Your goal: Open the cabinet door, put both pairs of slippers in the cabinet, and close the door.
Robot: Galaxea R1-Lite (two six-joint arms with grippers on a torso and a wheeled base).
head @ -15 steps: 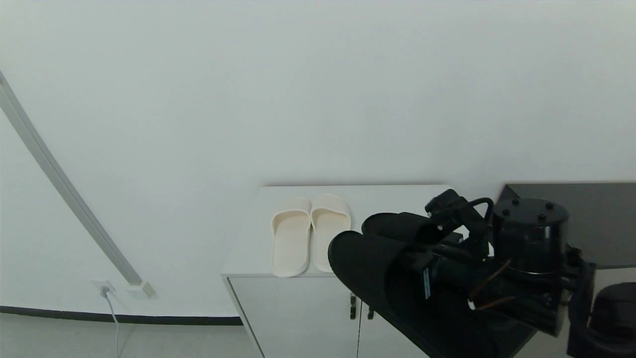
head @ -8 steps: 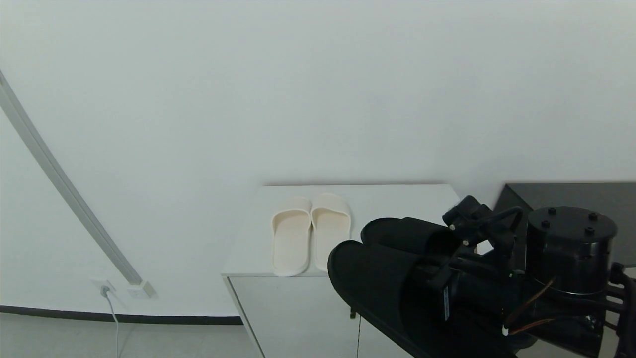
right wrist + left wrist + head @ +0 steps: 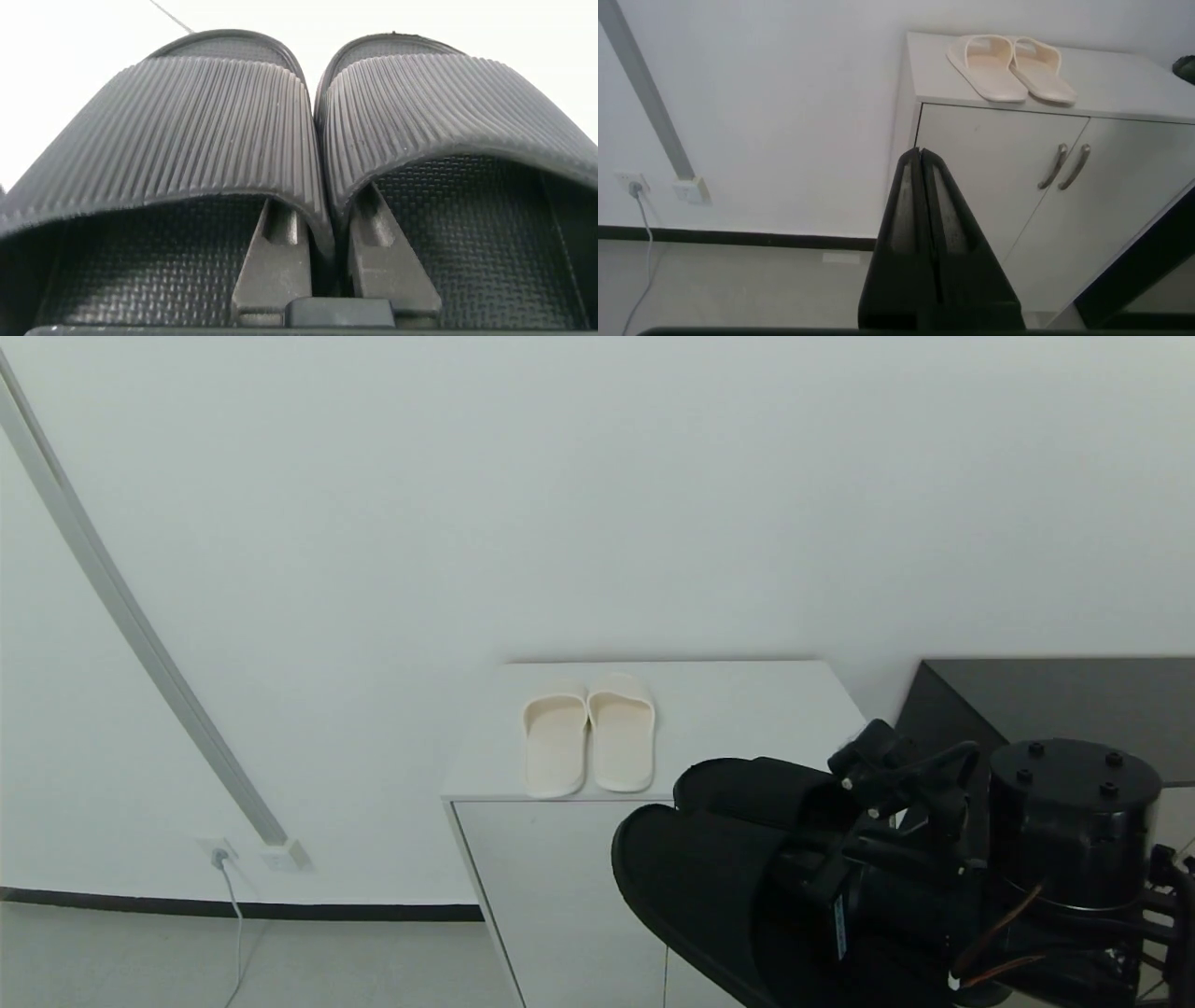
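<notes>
A pair of cream slippers (image 3: 588,739) (image 3: 1011,67) lies side by side on top of the white cabinet (image 3: 747,709), near its front left edge. Both cabinet doors (image 3: 990,177) are closed, with two metal handles (image 3: 1062,166) at the middle seam. My right gripper (image 3: 822,845) (image 3: 322,271) is shut on a pair of black ribbed slippers (image 3: 719,859) (image 3: 215,121), its fingers under the straps pinching the inner sides together. It holds them in the air in front of the cabinet's right part. My left gripper (image 3: 921,159) is shut on nothing, low and in front of the cabinet's left side.
A dark tabletop (image 3: 1055,700) adjoins the cabinet on the right. A grey conduit (image 3: 121,607) runs down the wall to a socket (image 3: 219,852) with a plugged cable. Open floor (image 3: 233,961) lies left of the cabinet.
The whole head view has shifted; the cabinet now looks smaller and higher, so the camera moved. The right arm with the black slippers stayed at about the same height.
</notes>
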